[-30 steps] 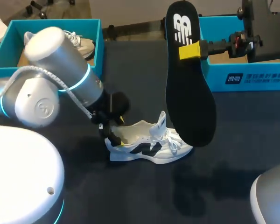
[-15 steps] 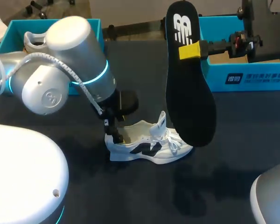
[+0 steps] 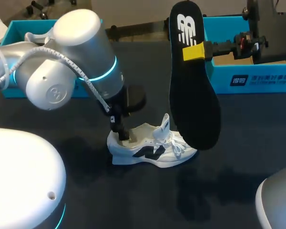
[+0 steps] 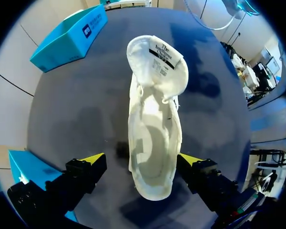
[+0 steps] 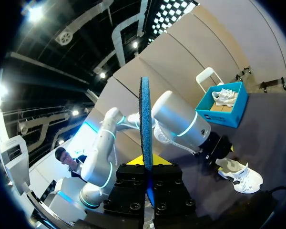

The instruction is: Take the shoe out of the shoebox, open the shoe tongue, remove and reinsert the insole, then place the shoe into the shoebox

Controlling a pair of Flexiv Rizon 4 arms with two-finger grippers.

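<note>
Dark, matte bench [image 3: 238, 157] carries a white mesh-and-leather shoe [image 3: 152, 148] with a black side emblem. It lies on its sole near the middle, toe toward the robot's right, and its padded tongue [image 3: 163, 126] stands up over loose white laces [image 3: 178, 145].

Two teal cardboard boxes sit at the far edge. The left shoebox [image 3: 12, 33] is mostly hidden behind the glossy silver left arm [image 3: 71, 62], and the right shoebox [image 3: 257, 78] is at the other corner.

The left pincer [image 4: 140, 160] hangs over the heel of the shoe with its fingers spread wide. One yellow tip is on either side of the heel; the outer one stands clear of it and the other sits just beside the heel rim. It grips nothing.

The right pincer [image 5: 147, 164] is high above the bench, closed flat on the long black foam insole [image 3: 193, 86]. The insole hangs heel-up, with its rounded toe end above the laces.

The head view shows only a dark finger dropping to the heel collar. The left wrist view looks straight down the shoe's pale lining to the printed label on the tongue. The right wrist view shows the insole edge-on as a thin blue strip, and also a second shoe [image 5: 226, 95] inside the left shoebox.
</note>
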